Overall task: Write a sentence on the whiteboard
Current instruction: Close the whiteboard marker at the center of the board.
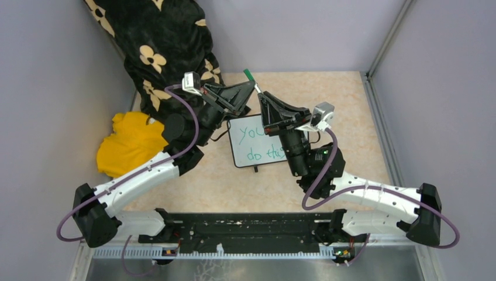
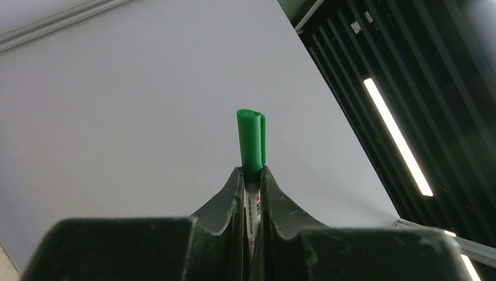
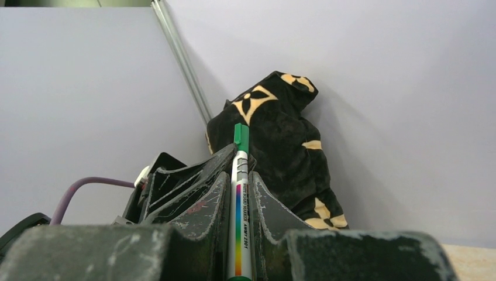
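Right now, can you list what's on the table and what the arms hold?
board: mid-table, below the grippers
words: green; "you" and most of "do this" show, rest hidden by right arm
left gripper: shut on marker, by its green cap
right gripper: shut on marker
blanket: black, flowered, far left corner
yellow cloth: left of board

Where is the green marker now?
The green marker is near the centre of the top view, held between the left gripper and the right gripper, just beyond the far edge of the whiteboard.
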`<state>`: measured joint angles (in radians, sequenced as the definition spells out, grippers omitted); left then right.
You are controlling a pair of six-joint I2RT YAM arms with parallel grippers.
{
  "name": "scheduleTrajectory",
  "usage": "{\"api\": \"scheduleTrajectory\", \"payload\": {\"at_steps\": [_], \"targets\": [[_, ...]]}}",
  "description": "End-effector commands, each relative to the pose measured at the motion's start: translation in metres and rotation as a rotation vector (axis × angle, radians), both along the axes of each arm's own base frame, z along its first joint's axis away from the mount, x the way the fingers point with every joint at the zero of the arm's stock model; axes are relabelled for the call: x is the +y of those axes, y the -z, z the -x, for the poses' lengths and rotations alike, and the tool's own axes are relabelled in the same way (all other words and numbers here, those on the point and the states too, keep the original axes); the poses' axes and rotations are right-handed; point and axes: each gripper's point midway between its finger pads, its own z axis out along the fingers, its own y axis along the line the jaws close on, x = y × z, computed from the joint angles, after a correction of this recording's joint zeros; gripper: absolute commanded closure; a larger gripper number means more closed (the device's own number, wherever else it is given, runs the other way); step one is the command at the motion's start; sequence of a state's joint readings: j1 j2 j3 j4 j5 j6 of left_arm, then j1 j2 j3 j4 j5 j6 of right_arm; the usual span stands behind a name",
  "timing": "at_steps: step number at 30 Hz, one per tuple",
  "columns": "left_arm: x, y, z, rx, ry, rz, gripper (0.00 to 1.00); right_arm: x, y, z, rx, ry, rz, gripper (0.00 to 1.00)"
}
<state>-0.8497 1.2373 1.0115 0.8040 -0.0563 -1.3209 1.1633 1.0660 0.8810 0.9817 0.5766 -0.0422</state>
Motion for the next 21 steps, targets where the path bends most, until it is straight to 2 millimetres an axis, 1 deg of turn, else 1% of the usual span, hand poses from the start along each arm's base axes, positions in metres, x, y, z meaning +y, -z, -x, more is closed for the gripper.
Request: {"api": "scheduleTrajectory", "payload": {"at_steps": [1,8,9,10,11,12,13,14,15,16,17,18,21], "targets": [[-0.051,0.040,0.061,-0.047,0.290,-0.180,1.00,0.014,-0.018,0.004,-0.041,-0.040,0.006,1.00],[-0.037,0.036,0.055,-0.050,0.205,-0.157,1.00,0.011,-0.022,0.007,-0.045,-0.050,0.003,1.00],[-0.035,0.035,0.055,-0.054,0.197,-0.153,0.95,0.011,-0.023,0.007,-0.047,-0.054,0.004,1.00],[-0.032,0.034,0.055,-0.059,0.189,-0.147,0.88,0.011,-0.024,0.008,-0.048,-0.059,0.005,1.00],[-0.030,0.033,0.054,-0.062,0.175,-0.141,0.79,0.011,-0.024,0.009,-0.047,-0.062,0.007,1.00],[-0.025,0.030,0.053,-0.064,0.150,-0.127,0.66,0.011,-0.026,0.010,-0.049,-0.068,0.005,1.00],[-0.019,0.028,0.051,-0.065,0.124,-0.118,0.50,0.010,-0.026,0.011,-0.050,-0.073,0.004,1.00],[-0.014,0.027,0.049,-0.064,0.098,-0.115,0.38,0.010,-0.026,0.012,-0.047,-0.078,0.003,1.00],[-0.008,0.026,0.045,-0.056,0.061,-0.117,0.28,0.009,-0.027,0.013,-0.048,-0.084,0.003,1.00],[-0.002,0.024,0.042,-0.057,0.026,-0.117,0.21,0.010,-0.027,0.014,-0.048,-0.090,0.008,1.00],[0.004,0.021,0.039,-0.063,-0.004,-0.121,0.16,0.010,-0.028,0.015,-0.051,-0.097,0.015,1.00],[0.011,0.018,0.038,-0.082,-0.038,-0.128,0.14,0.010,-0.027,0.016,-0.053,-0.103,0.024,1.00],[0.029,0.005,0.031,-0.129,-0.118,-0.140,0.11,0.014,-0.026,0.020,-0.046,-0.142,0.029,1.00]]}}
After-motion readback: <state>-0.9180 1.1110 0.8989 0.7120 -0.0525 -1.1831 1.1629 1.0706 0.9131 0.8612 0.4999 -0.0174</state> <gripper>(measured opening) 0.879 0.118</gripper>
